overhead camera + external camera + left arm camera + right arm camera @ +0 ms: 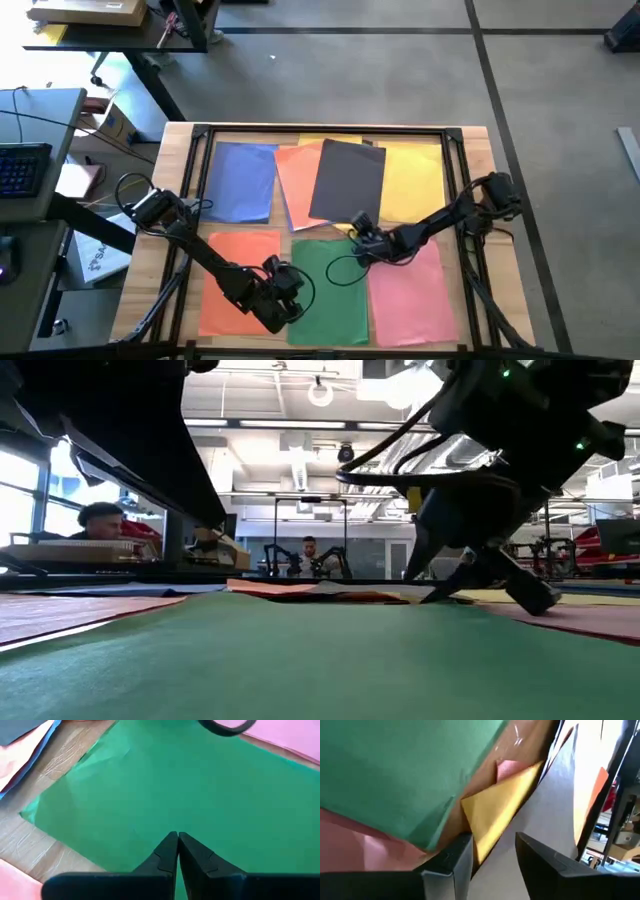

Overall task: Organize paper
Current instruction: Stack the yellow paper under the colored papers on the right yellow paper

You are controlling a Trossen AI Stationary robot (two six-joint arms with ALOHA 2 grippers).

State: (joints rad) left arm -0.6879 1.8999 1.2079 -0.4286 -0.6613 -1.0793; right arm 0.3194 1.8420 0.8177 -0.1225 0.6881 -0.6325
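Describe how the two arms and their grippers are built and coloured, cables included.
Both arms are dark, near-black, made of slim jointed links. The left arm ends in a blocky left gripper; its fingers are flat, tapering black wedges. The right arm carries the right gripper with squarer dark fingers. A thin black cable loops off its wrist.

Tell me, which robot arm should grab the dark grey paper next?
Probably the right. Its gripper sits open at the near edge of the dark grey rectangular paper sheet, while the left gripper, jaws shut, hovers over the green paper sheet.
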